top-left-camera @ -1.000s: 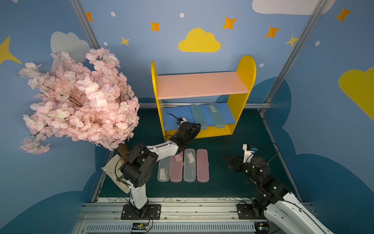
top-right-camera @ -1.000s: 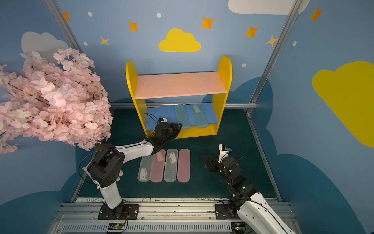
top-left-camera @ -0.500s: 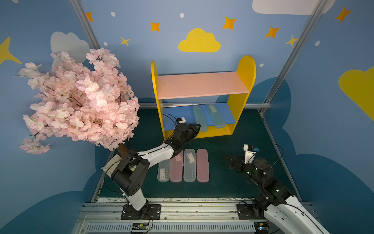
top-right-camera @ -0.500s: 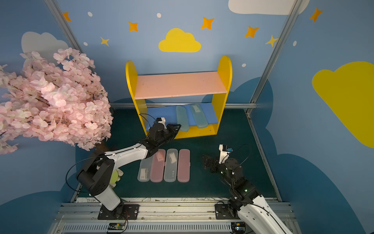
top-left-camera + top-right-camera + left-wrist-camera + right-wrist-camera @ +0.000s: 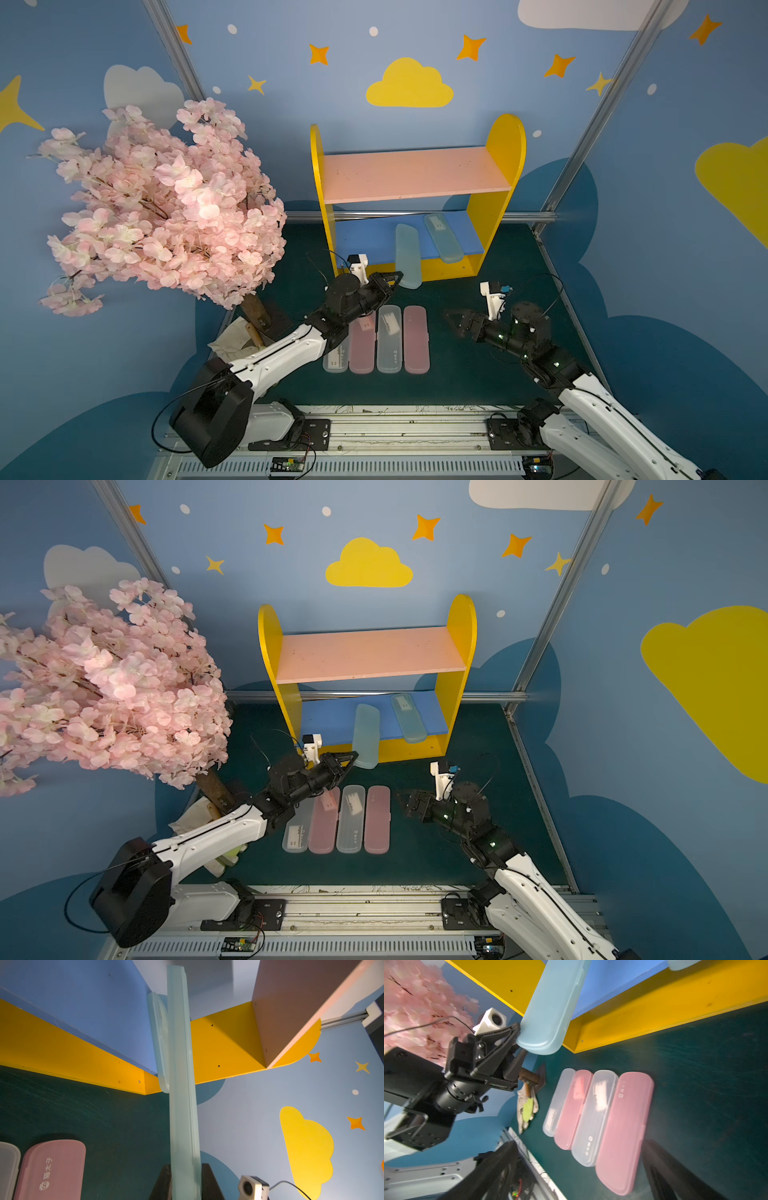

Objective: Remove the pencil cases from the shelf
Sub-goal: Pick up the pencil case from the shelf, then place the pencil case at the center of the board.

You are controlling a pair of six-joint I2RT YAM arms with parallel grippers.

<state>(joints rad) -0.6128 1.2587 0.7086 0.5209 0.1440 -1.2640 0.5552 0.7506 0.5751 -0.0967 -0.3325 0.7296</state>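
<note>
The shelf (image 5: 505, 141) (image 5: 461, 621) stands at the back with a pink top board and a blue lower board (image 5: 365, 245). One teal pencil case (image 5: 407, 257) (image 5: 365, 737) (image 5: 182, 1084) (image 5: 550, 1012) juts over the blue board's front edge. My left gripper (image 5: 392, 278) (image 5: 351, 756) (image 5: 186, 1165) is shut on its near end. A second teal case (image 5: 442, 239) (image 5: 409, 719) (image 5: 159, 1032) lies on the blue board to its right. Two white and two pink cases (image 5: 390, 336) (image 5: 351, 818) (image 5: 623, 1126) lie in a row on the green mat. My right gripper (image 5: 451, 320) (image 5: 405, 804) (image 5: 579, 1159) hovers open, right of that row.
A pink blossom tree (image 5: 158, 208) (image 5: 104, 679) fills the left side, its trunk and a crumpled cloth (image 5: 237, 340) close to my left arm. Blue walls with metal posts enclose the mat (image 5: 478, 374). A metal rail (image 5: 374, 428) runs along the front.
My left gripper has closed on the teal case and drawn it forward over the blue board's front edge. The right arm has moved left and slightly forward.
</note>
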